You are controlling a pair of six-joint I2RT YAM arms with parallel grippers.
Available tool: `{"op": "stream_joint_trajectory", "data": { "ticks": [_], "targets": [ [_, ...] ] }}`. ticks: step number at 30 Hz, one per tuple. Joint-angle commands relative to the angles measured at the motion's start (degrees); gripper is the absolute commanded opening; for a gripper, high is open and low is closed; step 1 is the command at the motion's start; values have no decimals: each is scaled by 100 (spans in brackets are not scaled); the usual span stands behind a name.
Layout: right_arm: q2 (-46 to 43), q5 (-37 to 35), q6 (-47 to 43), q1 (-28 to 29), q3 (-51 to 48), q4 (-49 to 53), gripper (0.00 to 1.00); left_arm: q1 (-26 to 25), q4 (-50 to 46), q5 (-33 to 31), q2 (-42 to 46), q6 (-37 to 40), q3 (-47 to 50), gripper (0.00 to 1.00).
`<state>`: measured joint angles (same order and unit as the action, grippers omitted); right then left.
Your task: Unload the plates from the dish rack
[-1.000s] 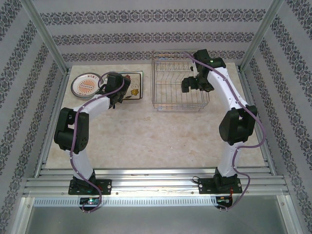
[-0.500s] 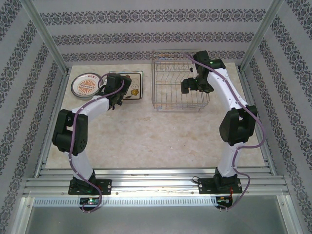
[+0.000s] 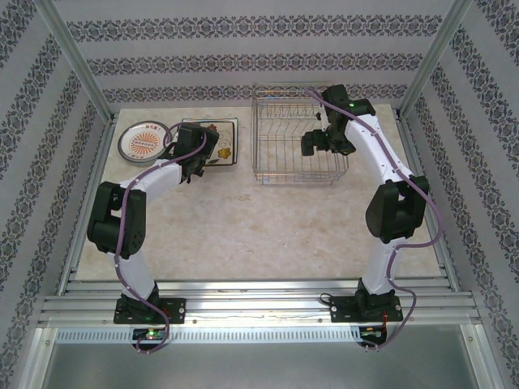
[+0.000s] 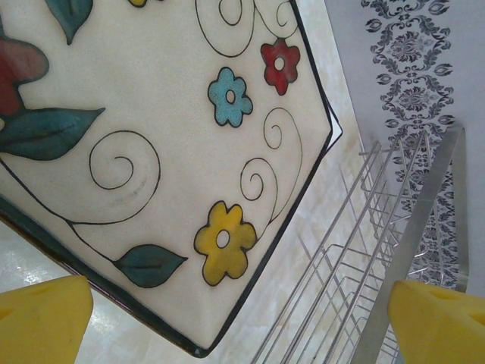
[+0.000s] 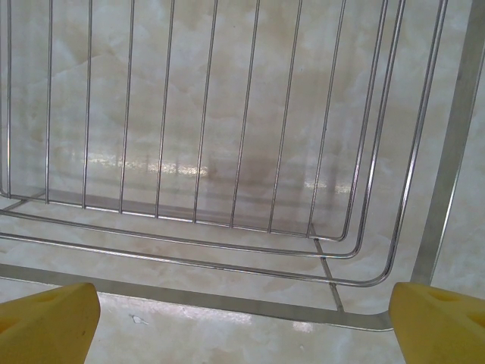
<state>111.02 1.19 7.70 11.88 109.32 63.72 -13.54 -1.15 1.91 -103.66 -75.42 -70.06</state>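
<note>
On the surface [image 3: 259, 227], the rack [image 3: 296, 150] sits at 1 o'clock and the square plate [image 4: 151, 136] at 11, with the round plate [image 3: 143, 143] at its 9. The left claw [image 4: 239, 322], wide open and empty, hovers over the square plate. The right claw [image 5: 242, 326], equally spread, hovers over the rack.

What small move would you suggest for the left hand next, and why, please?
Probably lift the left hand straight up, away from the square plate. Its fingers stand wide open with nothing between them, and the plate lies flat on the table beside the dish rack. Rising first should avoid nudging the plate.
</note>
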Motion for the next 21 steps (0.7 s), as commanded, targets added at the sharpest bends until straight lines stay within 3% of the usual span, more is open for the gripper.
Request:
{"op": "stream_joint_trajectory", "data": {
  "ticks": [1, 21],
  "targets": [
    [-125, 100, 27, 17, -84, -29, 98, -78, -237, 75, -67, -8, 105, 100],
    [-125, 125, 7, -65, -248, -100, 98, -81, -360, -52, -474, 87, -193, 100]
  ]
}}
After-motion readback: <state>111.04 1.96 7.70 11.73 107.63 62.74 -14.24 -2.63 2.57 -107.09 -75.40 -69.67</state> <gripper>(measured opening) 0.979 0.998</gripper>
